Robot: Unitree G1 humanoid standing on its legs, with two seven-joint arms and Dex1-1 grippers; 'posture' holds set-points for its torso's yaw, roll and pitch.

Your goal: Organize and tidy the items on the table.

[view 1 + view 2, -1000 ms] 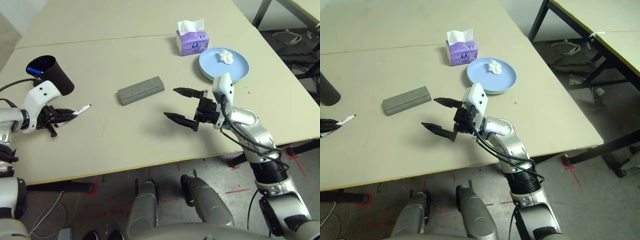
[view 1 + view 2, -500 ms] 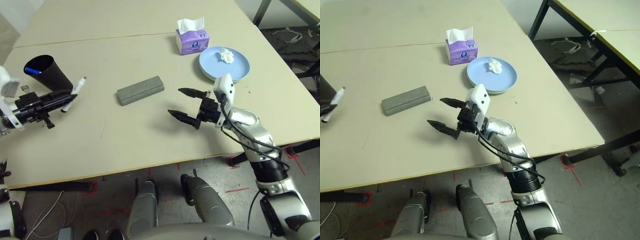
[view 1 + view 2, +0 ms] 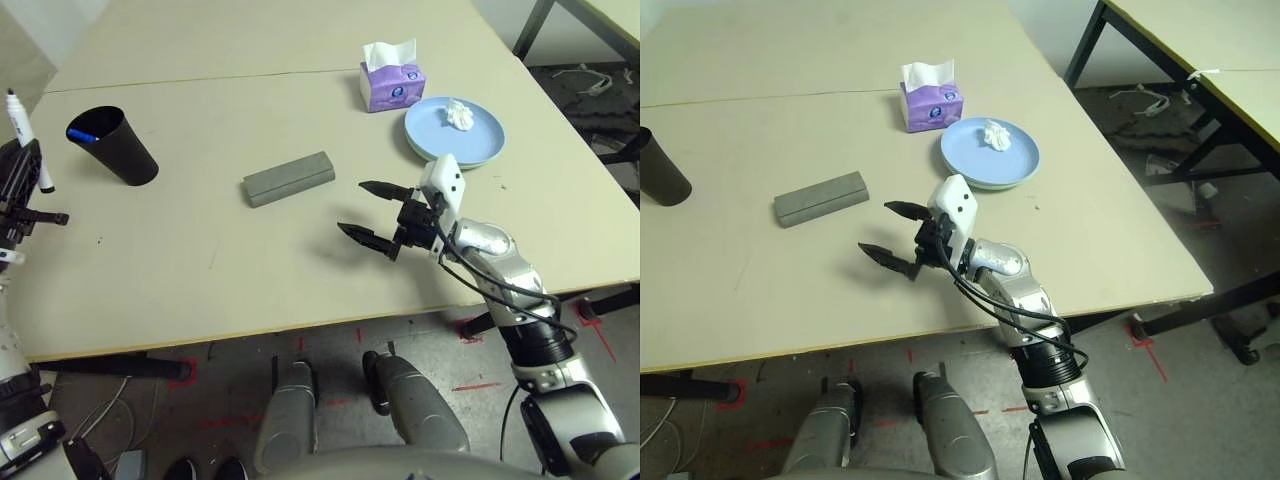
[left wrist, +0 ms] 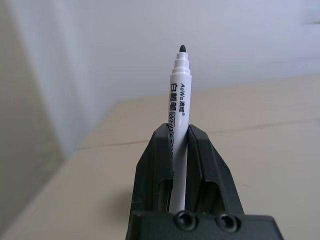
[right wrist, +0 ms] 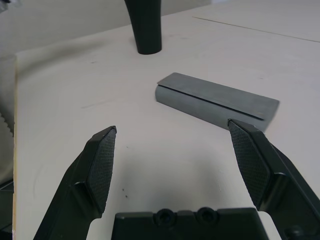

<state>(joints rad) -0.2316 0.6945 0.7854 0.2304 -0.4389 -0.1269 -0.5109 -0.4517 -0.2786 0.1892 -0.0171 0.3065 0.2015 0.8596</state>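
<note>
Marker pen (image 4: 179, 100) reads "AoWa", probably.

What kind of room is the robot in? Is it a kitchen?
Probably not a kitchen; more likely a lab or workshop. The large pale beige table on dark metal legs, the grey floor with red tape marks and loose cables under a second table all suggest a test space.

At lower frame you see a grey floor (image 3: 340, 345) with red tape marks (image 3: 1145, 335), and at upper right a second table (image 3: 1200, 40) on dark legs (image 3: 1085, 45).
</note>
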